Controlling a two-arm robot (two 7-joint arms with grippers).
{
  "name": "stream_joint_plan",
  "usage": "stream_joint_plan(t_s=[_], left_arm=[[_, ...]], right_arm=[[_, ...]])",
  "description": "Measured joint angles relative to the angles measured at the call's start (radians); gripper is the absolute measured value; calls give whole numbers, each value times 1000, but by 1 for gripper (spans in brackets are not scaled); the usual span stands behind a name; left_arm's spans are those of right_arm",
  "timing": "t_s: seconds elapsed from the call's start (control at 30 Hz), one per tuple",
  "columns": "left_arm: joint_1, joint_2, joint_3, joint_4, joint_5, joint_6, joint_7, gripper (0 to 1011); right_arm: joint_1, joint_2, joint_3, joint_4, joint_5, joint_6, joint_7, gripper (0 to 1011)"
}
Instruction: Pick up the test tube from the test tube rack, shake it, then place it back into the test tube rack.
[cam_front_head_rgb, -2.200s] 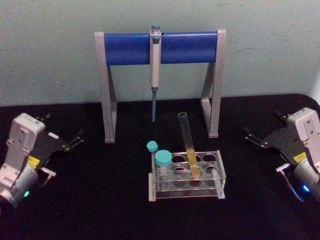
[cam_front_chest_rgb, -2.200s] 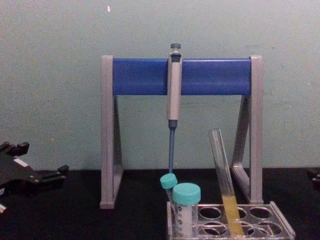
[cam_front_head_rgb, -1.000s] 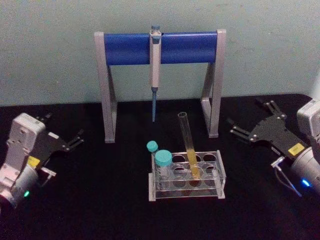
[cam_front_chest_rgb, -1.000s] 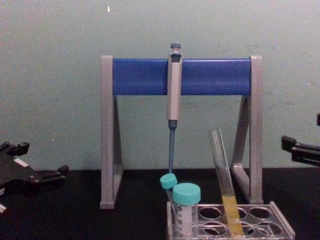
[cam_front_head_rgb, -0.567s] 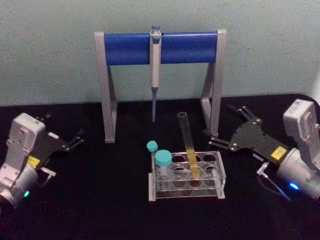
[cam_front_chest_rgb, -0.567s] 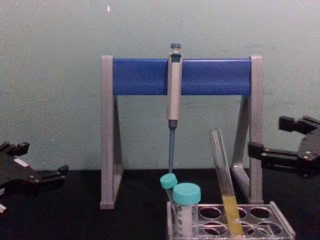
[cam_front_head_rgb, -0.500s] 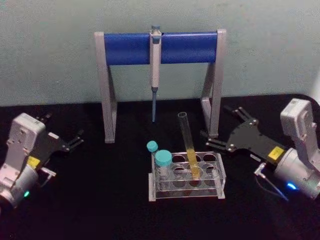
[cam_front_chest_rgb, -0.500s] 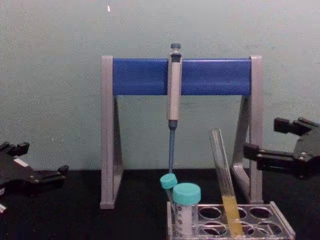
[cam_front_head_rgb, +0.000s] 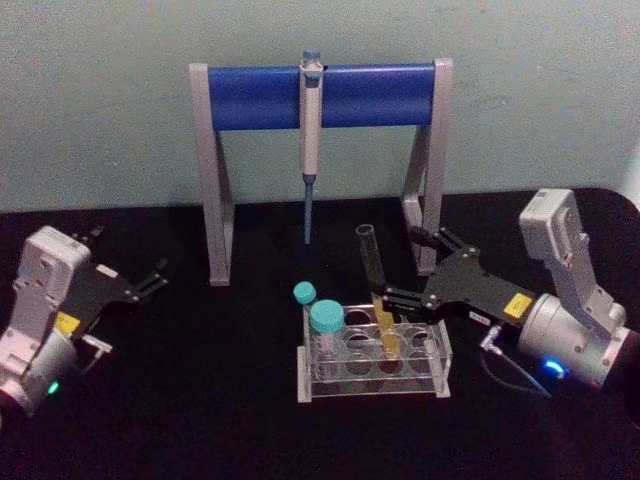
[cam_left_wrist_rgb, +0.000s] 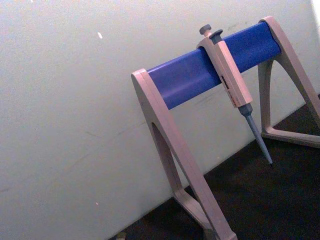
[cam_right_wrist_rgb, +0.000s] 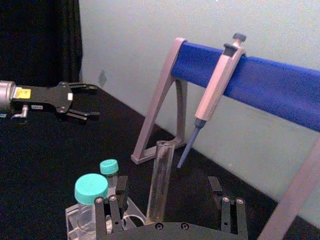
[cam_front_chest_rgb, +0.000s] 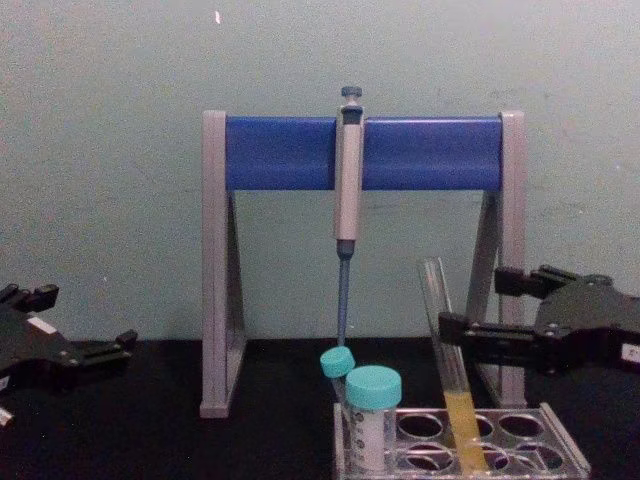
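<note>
The test tube (cam_front_head_rgb: 372, 270) is a long clear glass tube with yellow liquid low down. It leans in the clear test tube rack (cam_front_head_rgb: 372, 386) at mid-table. My right gripper (cam_front_head_rgb: 395, 264) is open and has come in from the right at the height of the tube's upper half. In the right wrist view the tube (cam_right_wrist_rgb: 160, 182) stands between the spread fingers (cam_right_wrist_rgb: 113, 210), apart from both pads. From the chest, the tube (cam_front_chest_rgb: 441, 330) crosses the nearer fingertip of the right gripper (cam_front_chest_rgb: 472, 300). My left gripper (cam_front_head_rgb: 128, 250) is parked open at the far left.
Two teal-capped tubes (cam_front_head_rgb: 326, 320) stand in the rack's left end. Behind the rack is a grey-and-blue stand (cam_front_head_rgb: 250, 97) with a grey pipette (cam_front_head_rgb: 310, 130) hanging from it, its tip pointing down near the tube's mouth. The black tabletop (cam_front_head_rgb: 200, 400) lies open in front and to the left.
My right gripper has swung in from the right edge toward the rack, still open, until its fingers flank the tube. The tube, rack and left arm have not moved.
</note>
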Motion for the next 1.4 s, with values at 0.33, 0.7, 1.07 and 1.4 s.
stream_joint_plan(t_s=[0.33,0.7,1.07,1.4], left_arm=[[0,0,0,0,0,0,0,1001],[0,0,0,0,0,0,0,1001],[0,0,0,0,0,0,0,1001],[0,0,0,0,0,0,0,1001]], right_arm=[[40,-39,-4,51,19,49,56,1000],[75,-63,-16,97,26,86,69,1000],[90,-71,-23,119,16,93,67,1000],[90,-69,-27,116,0,90,64,1000]])
